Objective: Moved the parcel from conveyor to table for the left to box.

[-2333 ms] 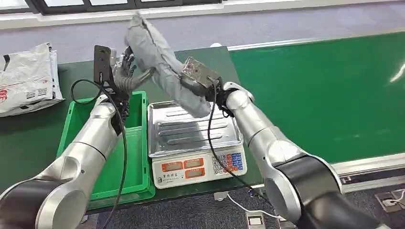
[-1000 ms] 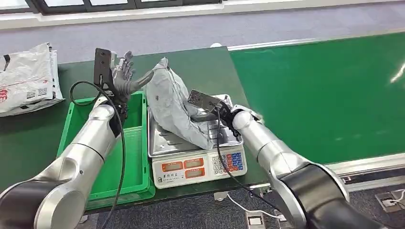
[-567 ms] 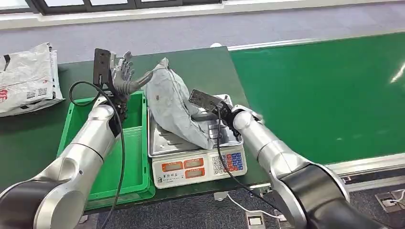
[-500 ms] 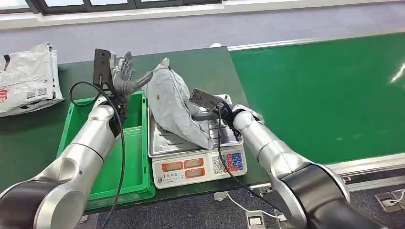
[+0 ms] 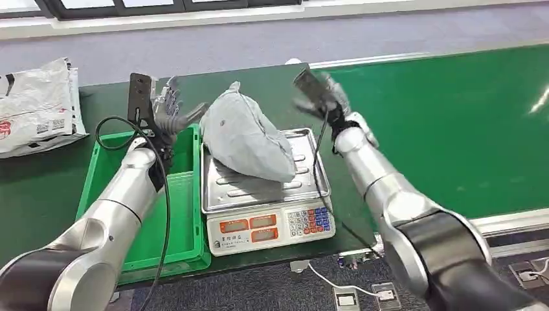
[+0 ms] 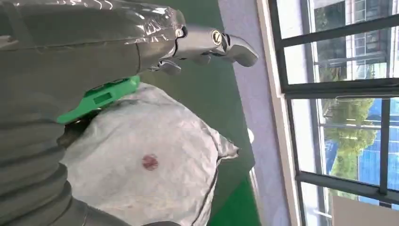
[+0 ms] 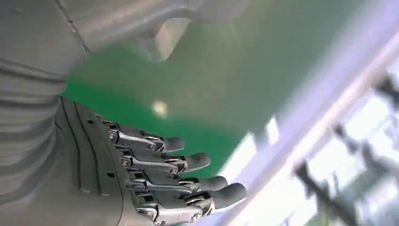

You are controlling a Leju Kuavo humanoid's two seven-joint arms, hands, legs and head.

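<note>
Green table [image 5: 45,188] carries a scale [image 5: 265,188]; the parcel [image 5: 249,139] slumps there, could slide off, since left hand [image 5: 169,110] and right hand [image 5: 320,91] hover spread, empty

The left hand [image 6: 70,70] reaches in with its grey ribbed cover and thick grey thumb, and a metal-tipped finger [image 6: 221,44] stretches out past them with nothing in its hold. Just beside the thumb lies a crumpled grey plastic parcel bag [image 6: 146,174] with a small round red mark on its face and a pointed, folded corner. A strip of bright green plastic box rim [image 6: 101,96] shows between the thumb and the bag. The bag sits against the dark green bench [image 6: 211,99]. Past the bench edge runs a pale grey floor band [image 6: 249,84], then black-framed windows [image 6: 329,89] showing trees and a blue building outside.
</note>
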